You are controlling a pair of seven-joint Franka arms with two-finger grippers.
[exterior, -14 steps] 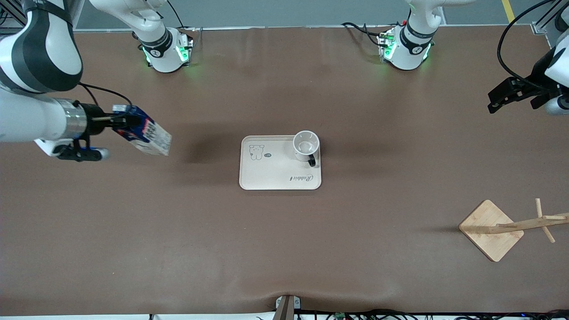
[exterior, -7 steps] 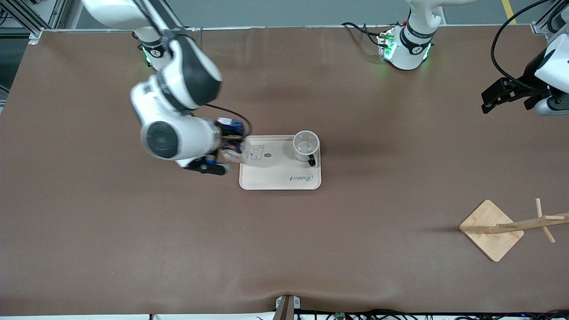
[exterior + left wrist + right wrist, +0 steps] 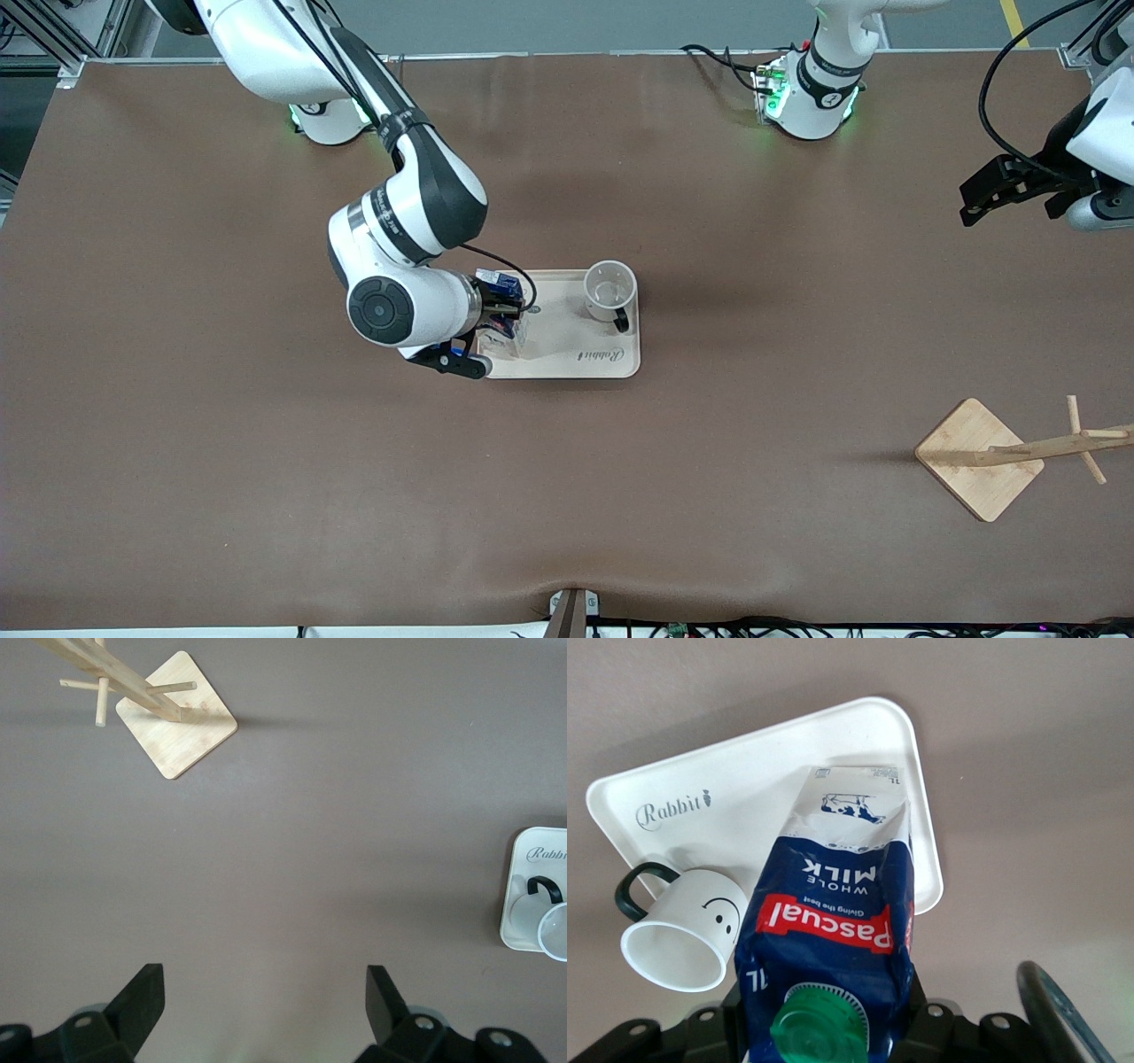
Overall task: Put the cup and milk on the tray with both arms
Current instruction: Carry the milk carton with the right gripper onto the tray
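Note:
The cream tray [image 3: 567, 344] lies mid-table. The white cup [image 3: 609, 289] stands on it at the corner toward the left arm, handle toward the front camera. My right gripper [image 3: 498, 308] is shut on the milk [image 3: 506, 303], gripping its blue top, over the tray's end toward the right arm. In the right wrist view the milk [image 3: 833, 912] hangs tilted in my gripper [image 3: 826, 1014], its base over the tray [image 3: 744, 797], beside the smiley cup [image 3: 687, 930]. Whether the base touches the tray I cannot tell. My left gripper [image 3: 983, 199] waits open and empty in the air.
A bamboo stand with a square base [image 3: 979, 458] and pegs lies toward the left arm's end, nearer the front camera. The left wrist view shows it [image 3: 177, 713], the open left gripper [image 3: 263, 988], brown table, the tray's corner [image 3: 516, 921] and the cup [image 3: 554, 935].
The right arm has swung the milk from the right arm's end of the table to over the tray. The left gripper has shifted only slightly. The cup has not moved.

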